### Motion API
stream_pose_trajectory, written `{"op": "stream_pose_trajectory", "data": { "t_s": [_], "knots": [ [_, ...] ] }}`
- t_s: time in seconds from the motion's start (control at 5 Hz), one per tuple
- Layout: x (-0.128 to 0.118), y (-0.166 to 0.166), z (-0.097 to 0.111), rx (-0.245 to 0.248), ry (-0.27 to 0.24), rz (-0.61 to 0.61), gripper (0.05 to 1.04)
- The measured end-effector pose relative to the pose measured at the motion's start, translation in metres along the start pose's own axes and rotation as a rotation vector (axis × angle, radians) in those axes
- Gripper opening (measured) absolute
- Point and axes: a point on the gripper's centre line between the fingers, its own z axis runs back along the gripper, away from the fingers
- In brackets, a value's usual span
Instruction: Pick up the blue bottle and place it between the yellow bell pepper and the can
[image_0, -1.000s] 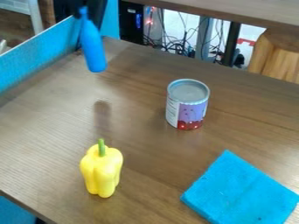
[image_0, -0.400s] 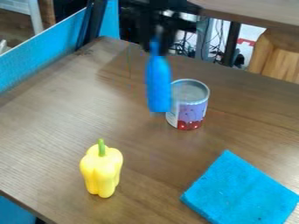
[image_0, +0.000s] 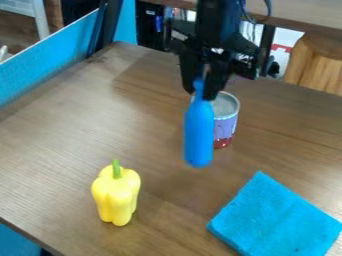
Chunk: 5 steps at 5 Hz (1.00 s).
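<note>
The black gripper (image_0: 202, 89) hangs down above the table's middle, shut on the narrow neck of a blue bottle (image_0: 199, 132). The bottle is upright and held in front of a can (image_0: 225, 124) with a purple and red label, hiding the can's left part; whether the two touch I cannot tell. A yellow bell pepper (image_0: 116, 194) with a green stem stands at lower left. At lower right a folded blue cloth (image_0: 275, 219) lies flat.
The brown wooden table (image_0: 60, 150) is bordered at upper left by a blue panel (image_0: 40, 65). Behind its far edge are cables, a black post and a wooden stool (image_0: 317, 62).
From the upper left, the bottle has travelled right and toward the camera, and now overlaps the can in view. The gripper holding it has come into sight. Can, pepper and cloth have not moved.
</note>
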Motion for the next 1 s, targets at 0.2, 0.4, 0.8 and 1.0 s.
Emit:
{"op": "stream_pose_trajectory", "data": {
  "t_s": [0.2, 0.4, 0.8, 1.0],
  "knots": [
    [-0.008, 0.001, -0.015, 0.052, -0.002, -0.015, 0.336],
    [-0.011, 0.004, -0.023, 0.066, -0.034, -0.029, 0.375],
    [-0.012, 0.016, 0.002, 0.000, -0.091, 0.042, 0.987],
    [-0.006, 0.036, 0.036, -0.046, -0.150, 0.098, 1.009]
  ]
}}
